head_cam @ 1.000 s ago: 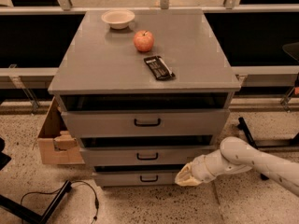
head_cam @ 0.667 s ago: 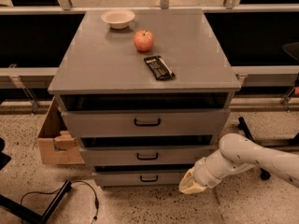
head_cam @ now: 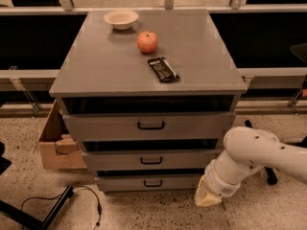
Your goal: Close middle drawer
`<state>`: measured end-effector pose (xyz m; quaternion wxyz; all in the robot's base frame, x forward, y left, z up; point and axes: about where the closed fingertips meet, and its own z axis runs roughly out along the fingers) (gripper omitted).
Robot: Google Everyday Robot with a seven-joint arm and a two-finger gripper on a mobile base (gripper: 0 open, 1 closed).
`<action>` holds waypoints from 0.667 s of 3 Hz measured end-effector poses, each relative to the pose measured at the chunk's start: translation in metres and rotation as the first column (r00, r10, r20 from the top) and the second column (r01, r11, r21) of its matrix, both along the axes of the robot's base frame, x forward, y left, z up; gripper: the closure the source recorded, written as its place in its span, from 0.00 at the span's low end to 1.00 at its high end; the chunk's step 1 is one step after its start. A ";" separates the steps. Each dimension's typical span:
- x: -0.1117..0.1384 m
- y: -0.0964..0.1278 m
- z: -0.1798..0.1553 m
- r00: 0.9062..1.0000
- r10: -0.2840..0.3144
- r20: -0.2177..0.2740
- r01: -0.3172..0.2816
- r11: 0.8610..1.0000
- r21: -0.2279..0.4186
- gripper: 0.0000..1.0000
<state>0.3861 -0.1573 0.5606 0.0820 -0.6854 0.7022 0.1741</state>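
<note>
My blunt cream gripper hangs below and right of the flat grey middle drawer, which juts out slightly; the gripper's state I cannot tell.

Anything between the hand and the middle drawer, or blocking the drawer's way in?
Nothing visible. The hand hangs low by the cabinet's right front corner, level with the bottom drawer; the middle drawer, slightly open, is just above, front bare. Its inside is too dark to judge.
</note>
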 end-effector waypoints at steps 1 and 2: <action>-0.003 -0.029 0.056 0.983 -0.088 0.158 0.109 0.986 -0.124 1.00; 0.009 -0.034 0.097 0.955 -0.106 0.276 0.151 0.977 -0.149 0.82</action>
